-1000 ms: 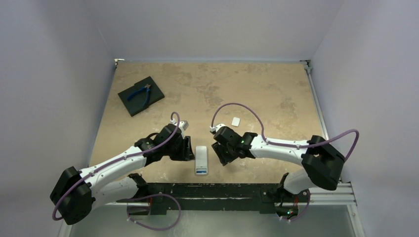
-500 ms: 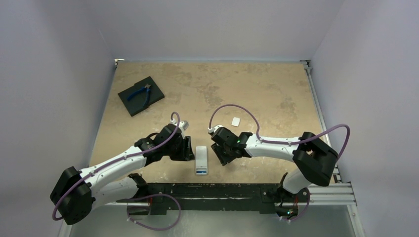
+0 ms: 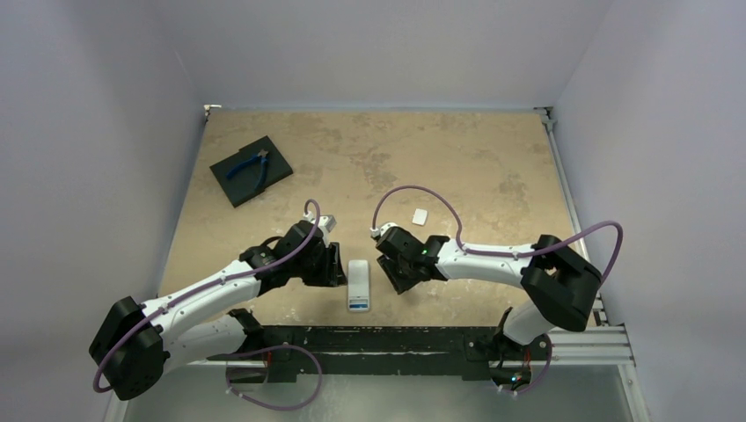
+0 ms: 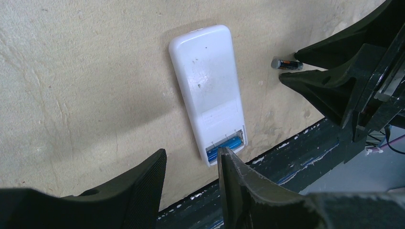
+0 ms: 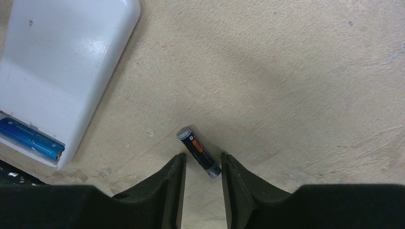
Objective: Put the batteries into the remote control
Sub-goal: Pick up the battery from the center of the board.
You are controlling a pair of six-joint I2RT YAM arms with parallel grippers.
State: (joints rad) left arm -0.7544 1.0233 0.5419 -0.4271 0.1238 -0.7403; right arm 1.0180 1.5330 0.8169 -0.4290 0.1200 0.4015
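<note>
Tan table w/ remote, blk battery, blk pad, white tab

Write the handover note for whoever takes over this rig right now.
Left gripper: open, empty, beside the left long side of the remote.
Right gripper: open, fingers either side of the dark battery, not clamped as far as shows.
The remote lies face down on the table between the arms, compartment uncovered.
Done: blue battery sits in the compartment.
To do: grip the dark battery, lying on the table beside the remote, and seat it in the other slot, which looks empty. A small white piece, perhaps the cover, lies farther out.
</note>
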